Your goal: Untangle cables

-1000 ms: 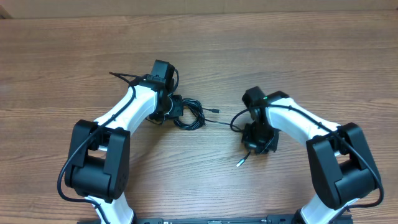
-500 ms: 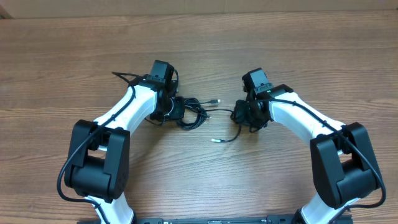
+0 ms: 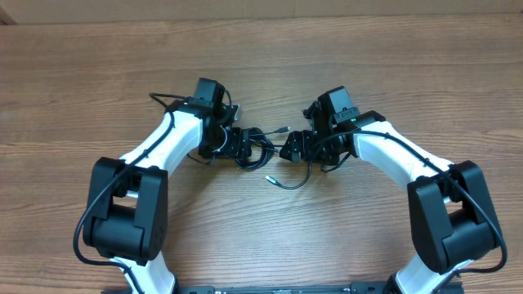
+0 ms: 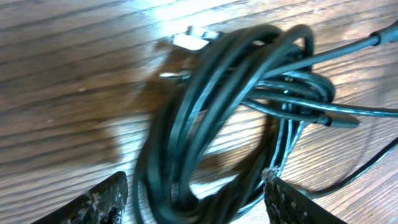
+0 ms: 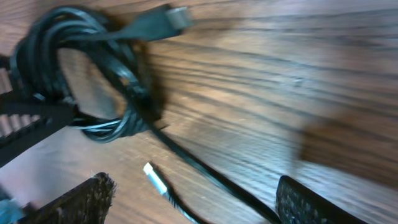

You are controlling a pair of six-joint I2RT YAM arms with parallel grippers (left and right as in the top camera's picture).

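Cables (image 3: 255,162) lie coiled at the middle of the overhead view, between the left gripper (image 3: 240,147) and the right gripper (image 3: 292,149). In the left wrist view the coil (image 4: 217,124) sits between spread fingers (image 4: 93,202), not clamped. In the right wrist view the fingers (image 5: 78,199) stand wide apart over one loose strand (image 5: 205,174). We judge that next each side must close on a separate strand and pull. We see no container.

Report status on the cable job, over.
Left hand open, straddling the coiled cables. Right hand open over one trailing strand. Coil not yet untangled; loose plug lies apart. Nothing blocking either hand.
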